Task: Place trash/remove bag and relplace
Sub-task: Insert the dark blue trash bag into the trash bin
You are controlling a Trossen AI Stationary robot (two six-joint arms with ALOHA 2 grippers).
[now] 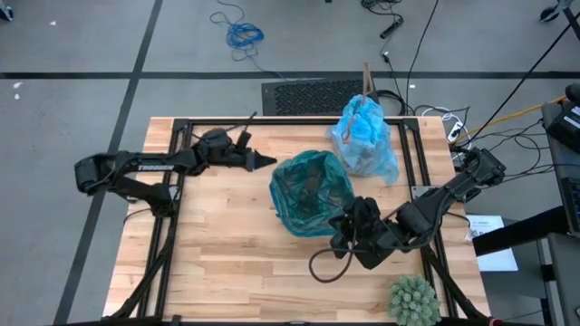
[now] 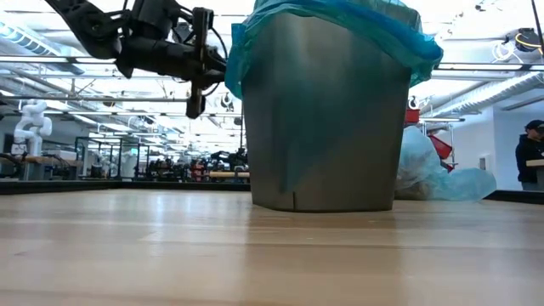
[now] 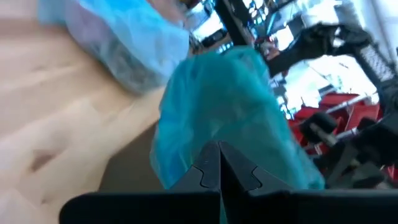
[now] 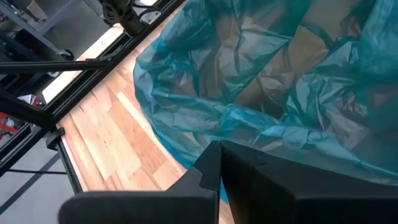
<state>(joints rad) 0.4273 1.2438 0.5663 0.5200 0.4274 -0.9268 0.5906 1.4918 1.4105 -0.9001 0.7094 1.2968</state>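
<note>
Seen from above, the left claw (image 1: 268,162) hangs with its fingers pressed together on nothing, its tip pointing across the desk (image 1: 217,244) at the bin (image 2: 327,119), which stands just ahead of it and a little to one side. The bin already wears a teal-green liner (image 1: 310,188), its rim folded over the bin's mouth; in the left wrist view that liner (image 3: 230,112) fills the space directly beyond the shut fingers, close but not touching. The right claw (image 1: 349,231) sits at the bin's opposite flank, nearer than the left: its wrist view looks over its own closed, empty fingers straight onto the crumpled rim and into the lined hollow, so the liner lies immediately in front of and slightly below it. The two claws thus face each other across the bin, whose axis stands upright between them. The pale blue bag (image 1: 364,136), knotted or gathered at its top and holding dark contents that cannot be told apart, rests on the desk beyond the bin, farther from the left claw than the bin itself and off behind the right claw's line of approach. Judged from this layout, any further seating of the liner falls most readily to the right claw.
</note>
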